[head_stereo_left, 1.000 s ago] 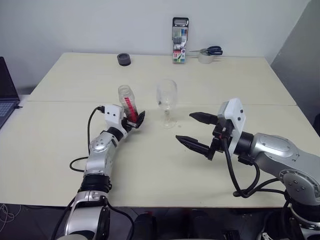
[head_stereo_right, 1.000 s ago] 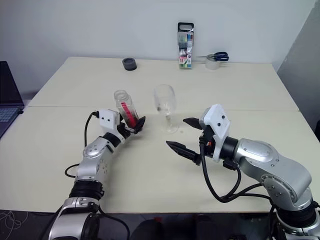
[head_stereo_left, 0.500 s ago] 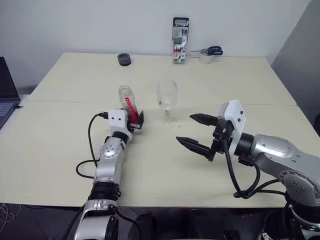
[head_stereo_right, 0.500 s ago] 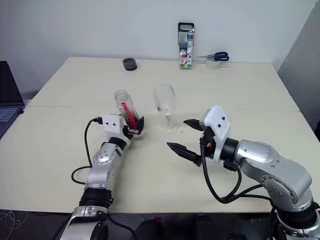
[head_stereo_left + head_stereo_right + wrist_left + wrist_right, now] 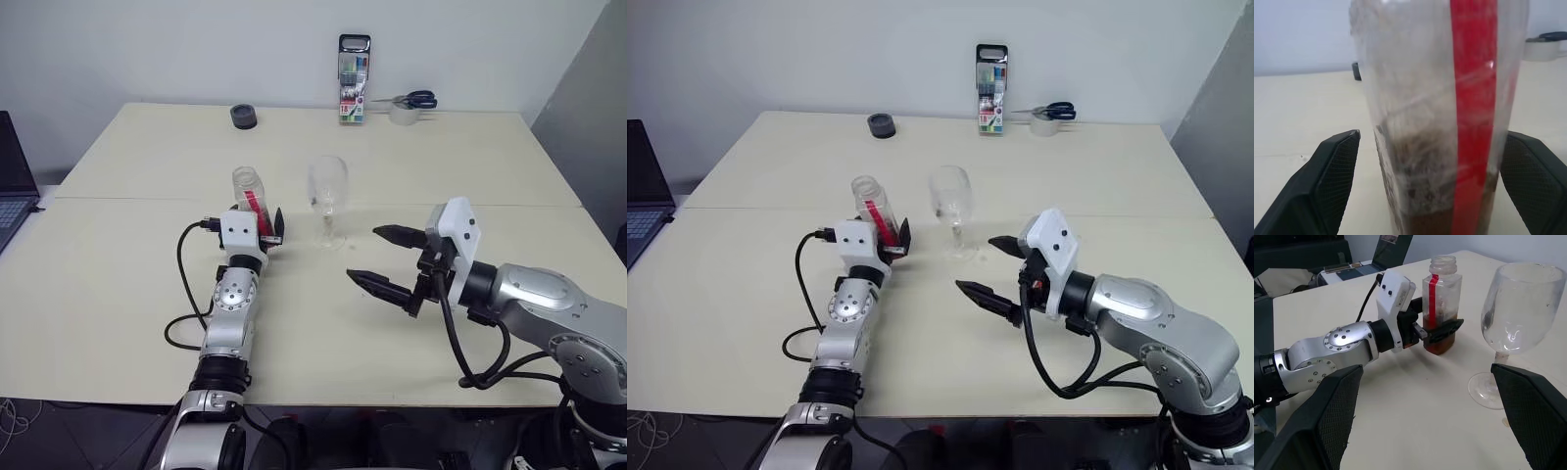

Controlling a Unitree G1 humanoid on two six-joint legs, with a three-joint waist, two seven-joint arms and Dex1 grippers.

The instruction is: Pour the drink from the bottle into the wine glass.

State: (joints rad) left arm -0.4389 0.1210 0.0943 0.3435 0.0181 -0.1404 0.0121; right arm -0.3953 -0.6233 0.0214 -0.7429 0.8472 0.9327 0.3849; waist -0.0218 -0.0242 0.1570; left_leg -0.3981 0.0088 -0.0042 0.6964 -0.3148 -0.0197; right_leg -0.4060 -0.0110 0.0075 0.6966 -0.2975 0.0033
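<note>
the bottle (image 5: 250,202) stood upright on the pale table, a small clear plastic one with a red strip running down its side and an open wide neck with no cap on it. its walls looked cloudy and smeared inside. the drink (image 5: 1440,345), a reddish-brown liquid, filled about the lower third of it. the wine glass (image 5: 327,200) stood upright just beside the bottle, on the robot's right of it, apart from it and about as tall. it was clear and colourless, with a rounded bowl, a thin stem and a round foot flat on the table. its bowl held no visible liquid, only faint smudges on the inside.
</note>
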